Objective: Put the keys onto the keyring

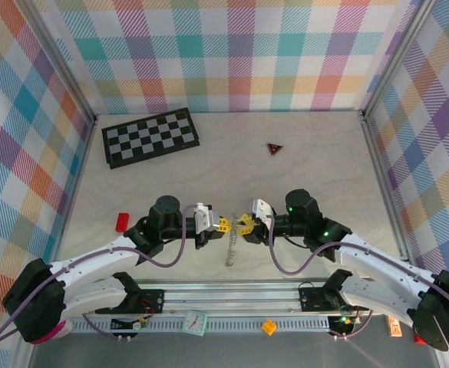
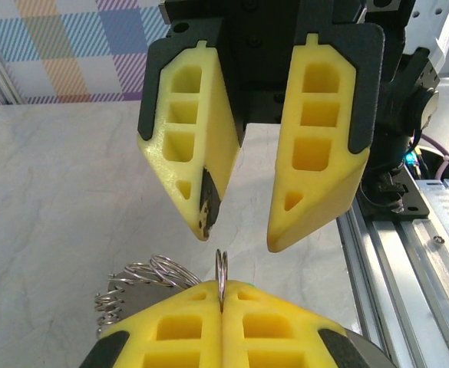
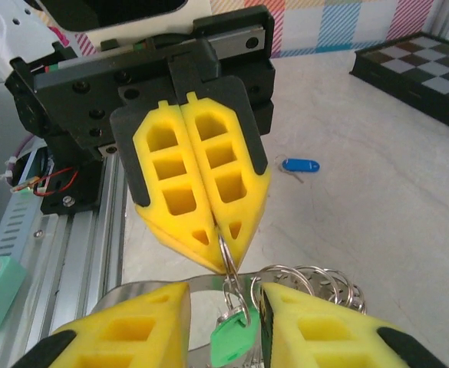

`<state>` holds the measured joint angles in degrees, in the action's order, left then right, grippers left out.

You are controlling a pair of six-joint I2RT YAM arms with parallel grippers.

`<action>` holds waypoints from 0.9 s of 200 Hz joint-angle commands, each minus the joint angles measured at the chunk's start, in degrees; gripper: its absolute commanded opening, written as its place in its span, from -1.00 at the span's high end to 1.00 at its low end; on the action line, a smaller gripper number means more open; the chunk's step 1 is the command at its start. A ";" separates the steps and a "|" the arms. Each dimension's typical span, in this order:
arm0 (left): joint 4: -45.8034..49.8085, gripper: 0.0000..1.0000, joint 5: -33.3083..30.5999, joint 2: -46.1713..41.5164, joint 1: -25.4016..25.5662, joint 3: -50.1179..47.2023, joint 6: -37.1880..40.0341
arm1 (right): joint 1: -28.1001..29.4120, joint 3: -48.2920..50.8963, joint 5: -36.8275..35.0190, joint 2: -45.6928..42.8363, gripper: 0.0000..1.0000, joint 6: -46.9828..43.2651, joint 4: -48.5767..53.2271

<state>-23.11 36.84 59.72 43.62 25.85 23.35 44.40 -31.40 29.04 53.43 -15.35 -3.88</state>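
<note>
Your left gripper [image 3: 222, 245] is clamped shut on a thin loop of the keyring [image 3: 308, 280], which sits at the near middle of the worktop [image 3: 378, 207], between the two arms. Your right gripper [image 2: 241, 239] faces it tip to tip, jaws partly apart and gripping nothing. The green key [image 3: 232, 337] hangs in that gap close against the ring wire, and the blue key [image 3: 301, 165] lies loose on the worktop, well apart from the ring.

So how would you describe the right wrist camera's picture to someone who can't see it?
The left tool, shut, pinches a thin wire loop of the keyring; a green key sits below it, between the open yellow fingers of the right tool. Beyond, a blue key lies on the pale table.
</note>
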 commanded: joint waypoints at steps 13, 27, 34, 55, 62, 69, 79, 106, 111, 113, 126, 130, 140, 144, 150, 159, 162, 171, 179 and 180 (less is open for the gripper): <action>-4.86 1.00 2.80 -0.35 0.07 -0.27 -0.68 | -0.11 -0.54 2.08 1.45 0.41 0.72 -3.27; -5.11 1.00 2.89 -0.25 0.01 -0.27 -0.68 | -0.12 -0.88 2.92 2.02 0.43 0.59 -3.11; -5.47 1.00 2.99 -0.19 0.02 -0.23 -0.81 | -0.11 -1.03 3.27 2.29 0.45 0.50 -3.15; -6.64 1.00 3.34 0.00 0.07 -0.45 -1.37 | -0.16 -1.13 3.57 2.98 0.50 0.50 -3.79; -6.84 1.00 3.46 0.05 0.07 -0.52 -1.51 | -0.15 -1.13 3.65 3.16 0.53 0.50 -4.14; -6.81 1.00 3.50 0.12 0.04 -0.45 -1.54 | -0.11 -1.22 3.83 3.34 0.56 0.59 -4.67; -6.86 1.00 3.59 0.15 0.06 -0.45 -1.54 | -0.11 -1.44 4.16 3.65 0.60 0.59 -4.95; -7.08 1.00 3.58 0.15 0.07 -0.53 -1.82 | -0.11 -1.82 4.62 4.18 0.68 0.59 -5.67; -7.12 1.00 3.59 0.10 0.04 -0.53 -1.82 | -0.14 -1.82 4.58 4.23 0.68 0.51 -5.77; -7.12 1.00 3.59 0.10 0.06 -0.58 -1.82 | -0.11 -1.82 4.61 4.23 0.68 0.50 -5.83; -7.12 1.00 3.50 0.04 -0.01 -0.62 -1.84 | -0.12 -1.91 4.67 4.14 0.73 0.25 -5.86; -7.04 1.00 3.50 0.09 0.06 -0.62 -1.82 | -0.11 -1.90 4.69 4.14 0.76 0.16 -5.81; -6.88 1.00 3.35 0.00 0.06 -0.62 -1.82 | -0.11 -2.12 4.80 4.05 0.84 -0.26 -5.39; -6.81 0.98 3.21 -0.02 0.04 -0.62 -1.81 | -0.11 -2.25 4.80 4.01 0.89 -0.49 -5.12; -6.64 0.92 2.93 -0.07 0.00 -0.58 -1.82 | -0.11 -2.47 4.80 3.90 0.94 -0.91 -4.57; -6.17 0.82 2.50 -0.21 0.04 -0.56 -1.67 | -0.14 -2.82 4.72 3.79 1.00 -1.53 -3.58; -6.01 0.77 2.31 -0.30 0.06 -0.54 -1.58 | -0.16 -2.92 4.75 3.72 1.00 -1.83 -3.16; -4.94 0.66 1.65 -0.61 0.07 -0.37 -1.15 | -0.11 -3.43 4.51 3.61 1.00 -2.70 -1.56; -3.43 0.59 0.93 -0.84 0.07 0.02 -0.60 | -0.12 -4.04 4.13 3.61 1.00 -3.53 0.11; -3.17 0.58 0.86 -0.93 0.07 0.10 -0.51 | -0.11 -4.12 4.07 3.66 1.00 -3.62 0.37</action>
<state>-26.09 37.69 59.81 43.62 25.52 21.76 44.21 -32.18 31.79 57.32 -16.12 -5.32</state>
